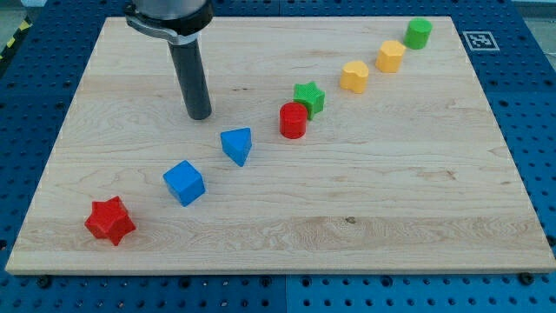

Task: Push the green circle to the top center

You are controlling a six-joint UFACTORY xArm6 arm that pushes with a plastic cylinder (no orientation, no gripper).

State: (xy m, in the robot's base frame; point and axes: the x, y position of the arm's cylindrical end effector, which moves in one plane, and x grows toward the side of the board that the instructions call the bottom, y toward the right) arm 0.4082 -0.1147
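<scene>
The green circle [418,33] stands near the view's top right corner of the wooden board [408,200]. My tip [200,114] rests on the board in the upper left part, far to the left of the green circle. The tip is just above and left of the blue triangle-like block [236,145]. It touches no block.
Blocks lie in a diagonal line: red star [110,220], blue cube [184,183], red cylinder [294,121], green star [308,97], yellow block [354,76], second yellow block [390,56]. A blue pegboard [530,78] surrounds the board.
</scene>
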